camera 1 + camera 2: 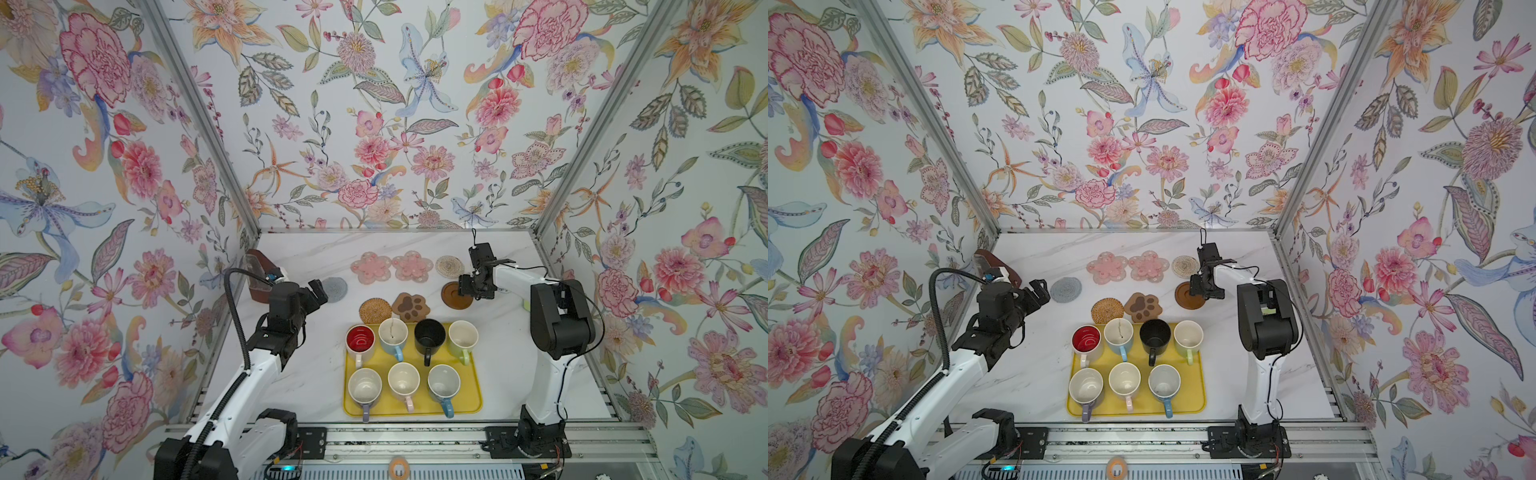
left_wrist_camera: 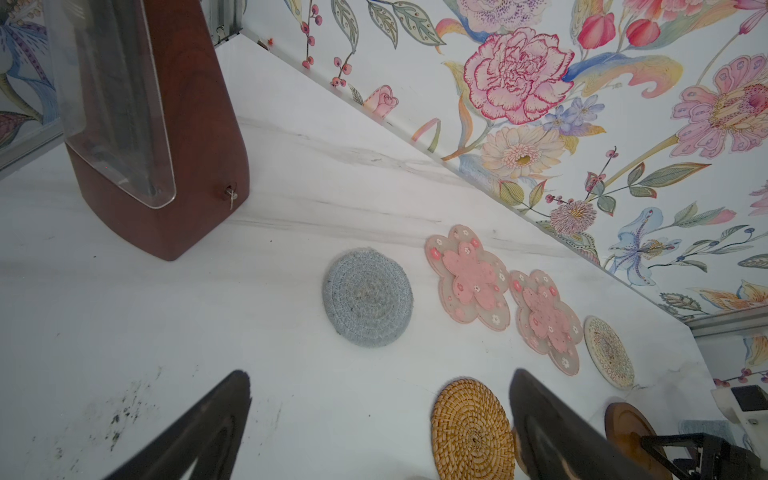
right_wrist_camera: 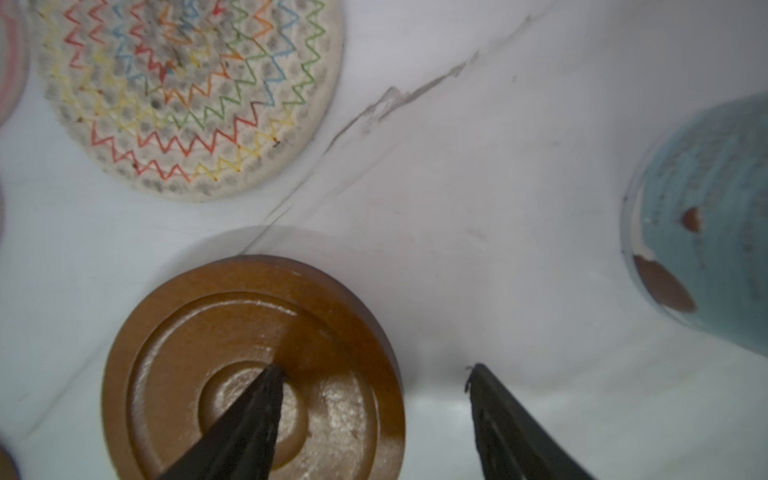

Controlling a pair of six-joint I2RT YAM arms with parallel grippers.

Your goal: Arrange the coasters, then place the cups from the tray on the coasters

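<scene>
The yellow tray [image 1: 471,395], flat and glossy with rounded corners and a low rim, sits at the near middle of the white marble-veined table [image 1: 291,374]. All seven mugs stand in it, handles toward the near edge. In the back row are the white mug with the red inside [image 1: 360,341], the light blue mug [image 1: 393,334], the black mug [image 1: 429,334] and the light green mug [image 1: 463,337]. In front are the lilac mug [image 1: 365,385], the pink mug [image 1: 403,381] and the blue mug [image 1: 444,382].

The left claw [image 2: 380,374] hangs above the table near the grey woven coaster [image 2: 368,297], its dark tapered jaws spread wide and empty. The right claw [image 3: 372,368] is low over the dark wooden coaster [image 3: 199,353], released and gripping nothing. One fingertip [image 3: 266,386] is over the coaster's sunken centre and the other is off the rim over bare table; whether the first touches the wood I cannot tell. That coaster is a smooth turned disc with ring grooves, lying flat.

Just behind the tray lie the coiled tan rattan coaster [image 1: 375,311] and the brown paw-shaped coaster [image 1: 411,307]. Further back is a row: the two pink flower-shaped coasters [image 1: 371,267] [image 1: 412,266], petals touching, then the pale woven coaster [image 3: 187,95], stitched with coloured zigzags.

A reddish-brown wooden case [image 2: 199,166] with a clear front stands at the back left, and a blue coaster lies near the right claw
</scene>
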